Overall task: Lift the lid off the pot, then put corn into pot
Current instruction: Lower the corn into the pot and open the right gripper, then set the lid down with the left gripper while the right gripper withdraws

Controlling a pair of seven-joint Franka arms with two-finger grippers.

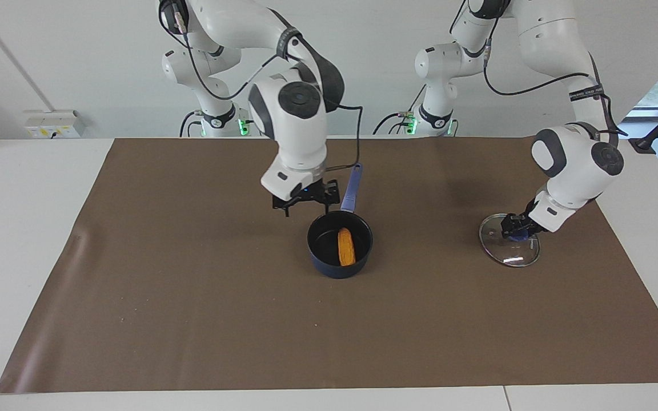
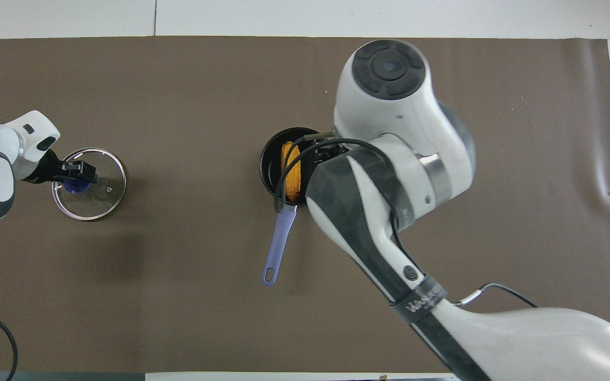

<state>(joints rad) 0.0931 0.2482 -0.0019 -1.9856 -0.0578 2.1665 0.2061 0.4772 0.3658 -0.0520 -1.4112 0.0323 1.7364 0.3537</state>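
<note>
Facing view, starting left of centre: the right gripper (image 1: 305, 201) hangs in the air well above the pot's rim on the left side, fingers spread and holding nothing. Below it, at mid-frame, sits the pot (image 1: 340, 244), and the corn (image 1: 346, 246) is lying inside on the black bottom, long axis running up-and-down in the frame, roughly in line with the pot's handle, which points up toward the robots. So the corn lies lower in frame and to the right of those open fingers; judging by that, the drop looks done and this arm only needs to clear away upward.

Sliding right: bare brown mat (image 1: 192, 297), then at the right of the frame the lid (image 1: 509, 247) lies flat on the mat, well apart from the pot. The left gripper (image 1: 516, 227) is down on its blue knob, fingers closed around it.
</note>
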